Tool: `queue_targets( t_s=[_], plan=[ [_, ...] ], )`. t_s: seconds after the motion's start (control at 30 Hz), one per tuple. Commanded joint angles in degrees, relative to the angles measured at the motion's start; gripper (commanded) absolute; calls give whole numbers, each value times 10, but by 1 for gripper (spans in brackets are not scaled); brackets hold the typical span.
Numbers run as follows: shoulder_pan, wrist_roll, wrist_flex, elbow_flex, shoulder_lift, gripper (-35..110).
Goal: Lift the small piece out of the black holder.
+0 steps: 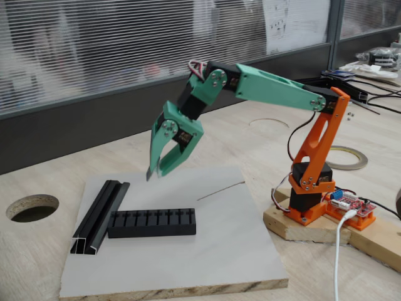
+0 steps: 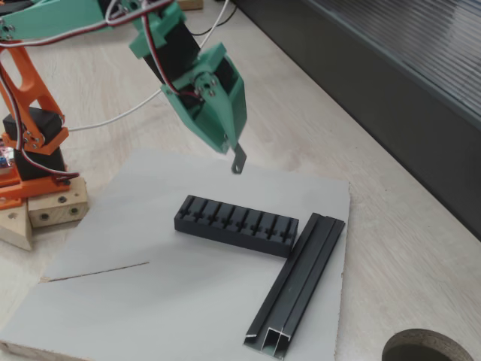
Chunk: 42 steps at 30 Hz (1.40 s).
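Grey small piece [image 2: 238, 160] hangs upright, pinched in my clenched jaws, already clear above the black holder [image 2: 236, 224], whose slotted length runs crosswise below it.

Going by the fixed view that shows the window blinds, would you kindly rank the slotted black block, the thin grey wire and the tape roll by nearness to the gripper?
1. Slotted black block, below the green gripper.
2. Thin grey wire, to its right on the grey board.
3. Tape roll, far right behind the orange base.
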Motion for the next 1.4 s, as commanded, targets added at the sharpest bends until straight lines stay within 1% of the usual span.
queue_targets(
  t_s=[0.0, 0.7, 0.87, 0.93, 1.37],
  plan=[
    [-1, 4, 5, -1, 50, 5],
    [0, 0, 4, -2, 182, 5],
    [79, 4, 4, -2, 201, 5],
    [92, 5, 4, -1, 209, 5],
    [97, 6, 4, -2, 214, 5]
  ],
)
